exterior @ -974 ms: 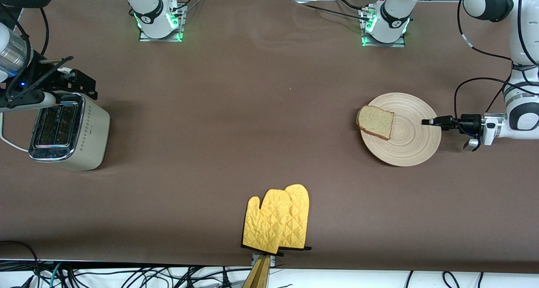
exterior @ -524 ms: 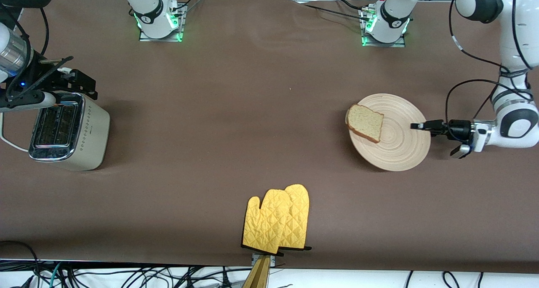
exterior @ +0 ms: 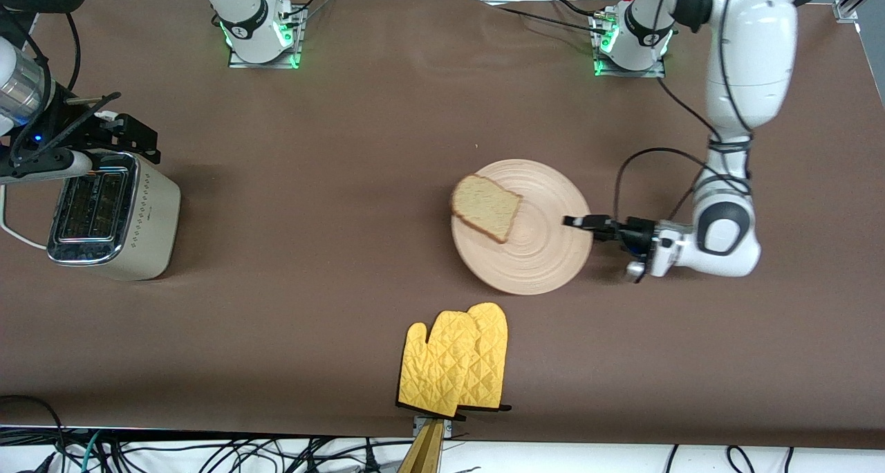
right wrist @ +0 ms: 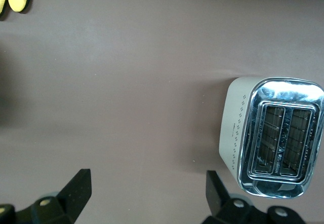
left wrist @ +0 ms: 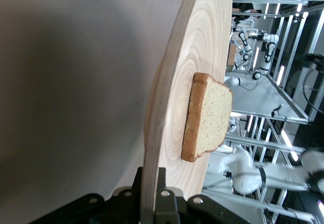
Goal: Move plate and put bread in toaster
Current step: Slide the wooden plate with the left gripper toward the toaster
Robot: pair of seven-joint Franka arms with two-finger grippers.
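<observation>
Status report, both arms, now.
Left gripper shut on plate rim, bread riding on it. Right gripper open, waiting over table beside toaster. Oven mitts lie nearer the camera.

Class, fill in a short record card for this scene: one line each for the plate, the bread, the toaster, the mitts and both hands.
plate: held at its rim by the left hand
bread: on the plate, overhanging its edge
toaster: at the right arm's end of the table, slots empty
oven mitts: nearer the front camera than the plate
right hand: open, waiting above the table beside the toaster
</observation>
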